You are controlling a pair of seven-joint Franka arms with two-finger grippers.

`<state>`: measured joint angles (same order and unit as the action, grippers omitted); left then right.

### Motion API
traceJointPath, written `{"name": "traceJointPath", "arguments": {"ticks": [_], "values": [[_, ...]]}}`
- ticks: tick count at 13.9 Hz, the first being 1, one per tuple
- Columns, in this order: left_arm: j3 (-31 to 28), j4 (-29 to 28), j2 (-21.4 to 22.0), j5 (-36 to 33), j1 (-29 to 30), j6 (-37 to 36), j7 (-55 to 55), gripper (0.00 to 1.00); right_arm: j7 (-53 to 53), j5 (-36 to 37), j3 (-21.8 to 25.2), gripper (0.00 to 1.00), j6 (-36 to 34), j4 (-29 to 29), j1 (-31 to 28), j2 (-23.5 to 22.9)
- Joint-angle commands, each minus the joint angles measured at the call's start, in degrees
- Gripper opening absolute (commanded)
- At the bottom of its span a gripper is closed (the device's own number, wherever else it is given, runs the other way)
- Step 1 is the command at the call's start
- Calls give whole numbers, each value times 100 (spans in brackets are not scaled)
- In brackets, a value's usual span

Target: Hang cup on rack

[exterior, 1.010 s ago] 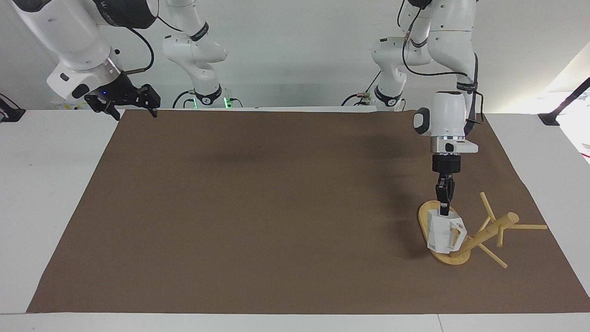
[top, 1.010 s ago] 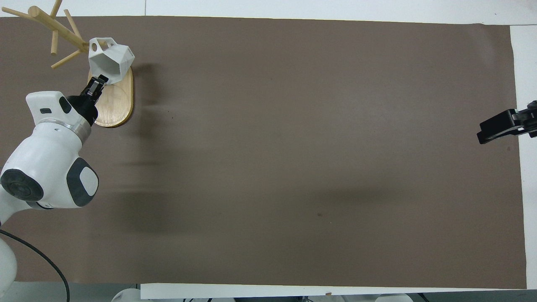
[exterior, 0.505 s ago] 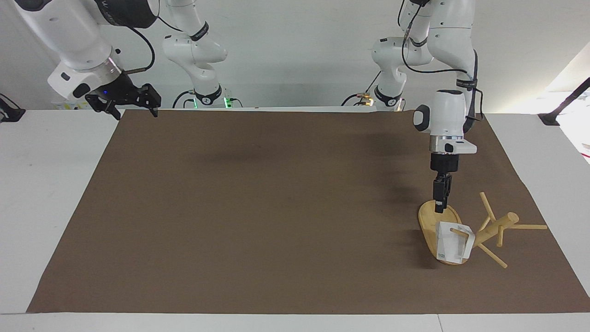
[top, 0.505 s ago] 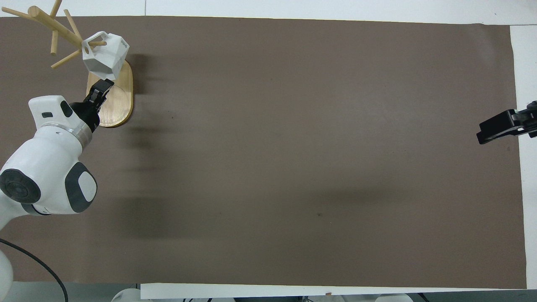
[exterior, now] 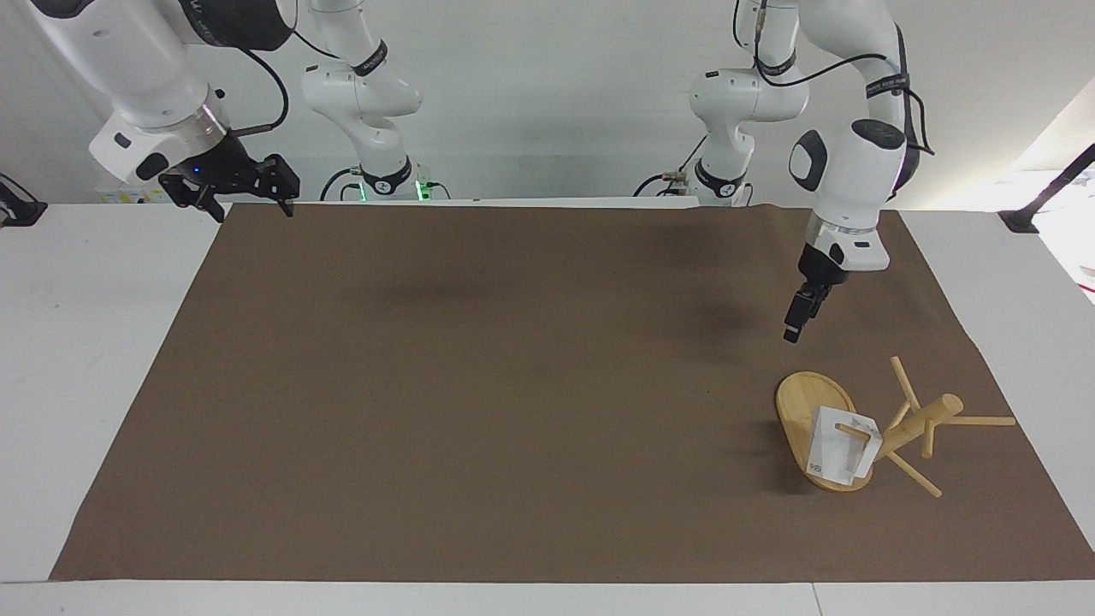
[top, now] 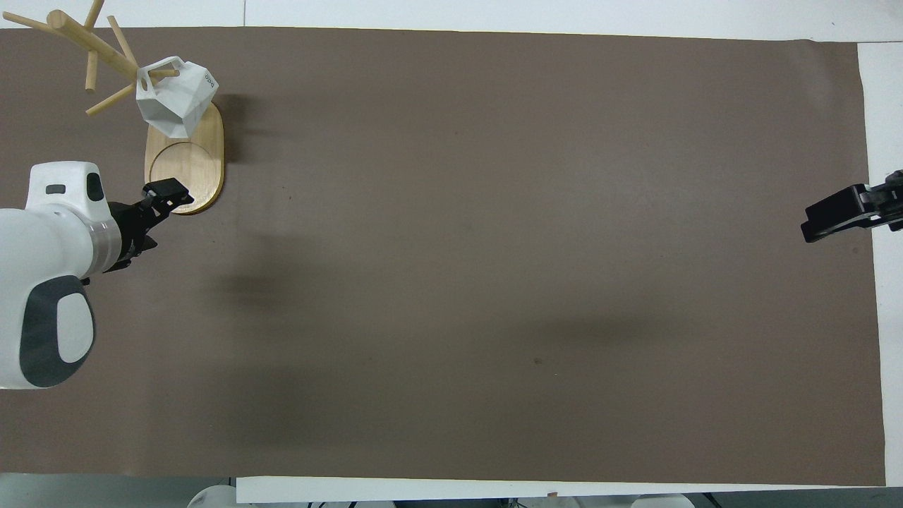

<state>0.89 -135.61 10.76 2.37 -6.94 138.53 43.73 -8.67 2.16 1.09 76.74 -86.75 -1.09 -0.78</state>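
Cup (exterior: 840,449) hangs by its squarish handle loop on one thin peg of the rack (exterior: 864,428), a white faceted shape with a small dark mark low on its side. In the overhead view the cup (top: 175,97) covers the end of the oval base that lies farther from the robots, and the peg runs through the handle. The rack (top: 185,166) is a light bamboo mug tree (its round post leans away from the base at a slant, with pegs fanning out around its top) and it stands on the brown mat (exterior: 547,393) at the left arm's end of the bench (exterior: 94,342).

The left pincer (exterior: 794,325) is up in the air over the mat, clear of the cup and rack and holding nothing; from above, the left pincer (top: 164,200) sits at the base's edge nearer the robots. Its fingers are parted.

The right pincer (exterior: 244,184) waits at the right arm's end, over the middle of the mat's side edge. Its fingers are spread apart and empty. The overhead view catches the right pincer (top: 846,212) over the mat's side edge.
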Motion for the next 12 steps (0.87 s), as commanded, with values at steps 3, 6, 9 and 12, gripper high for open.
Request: {"name": "traceJointPath", "arguments": {"ticks": [3,6,9,12], "values": [[25,1823,-118,-403,263,-3071,-1995,100,84,57,-38,100,87,-105,-14,96],[16,3097,-591,-439,255,-4251,-3366,100,84,57,-38,100,87,-105,-23,96],[34,4268,-1136,-605,220,-5237,-4555,100,84,57,-38,100,87,-105,-23,96],[42,5051,-1497,-614,175,-5800,-5013,100,84,48,-38,100,87,-105,-23,96]]}}
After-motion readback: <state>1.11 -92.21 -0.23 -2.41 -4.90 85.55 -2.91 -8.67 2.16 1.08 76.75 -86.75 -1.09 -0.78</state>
